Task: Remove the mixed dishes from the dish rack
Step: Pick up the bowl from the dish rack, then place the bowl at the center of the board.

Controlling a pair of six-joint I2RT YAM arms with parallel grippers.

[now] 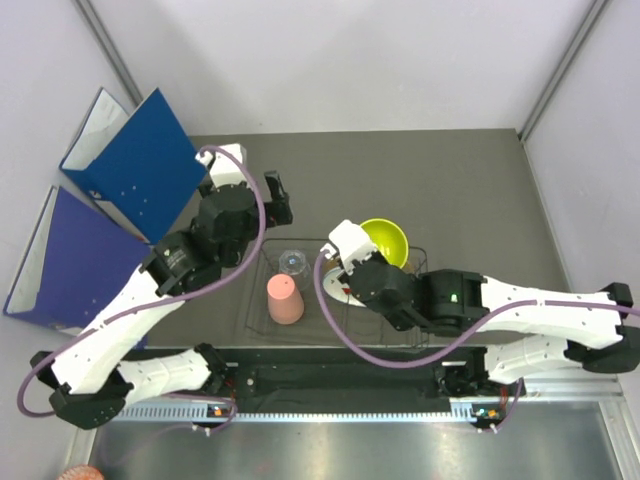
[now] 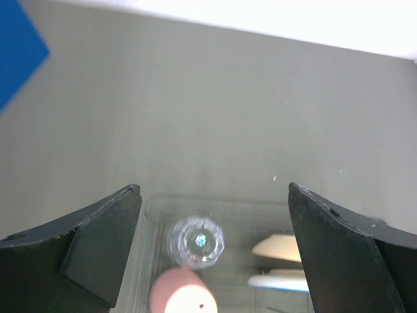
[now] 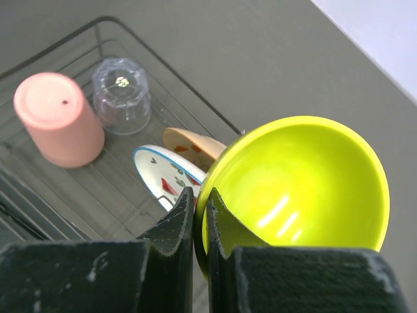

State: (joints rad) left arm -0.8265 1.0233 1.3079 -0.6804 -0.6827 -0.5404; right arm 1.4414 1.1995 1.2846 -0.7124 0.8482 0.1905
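Grey table (image 1: 470, 180), binders (image 1: 140, 170) left of rack (image 3: 117, 195)

So the left end of the dish rack (image 3: 168, 75) is being taken up by the pink cup (image 1: 285, 298) and the glass tumbler (image 1: 293, 262), parked just beside each other. The rack's middle is being covered from above by the right arm (image 1: 520, 300), with the lime bowl (image 1: 385, 240) being pinched at its rim by the right gripper (image 3: 200, 208). The white plate (image 3: 159, 171) and tan plate (image 3: 192, 142) are being crowded between cup and bowl, probably with little gap. The table's (image 1: 460, 180) left side is being hemmed in by blue binders (image 1: 135, 165). Open table is being left beyond the rack.
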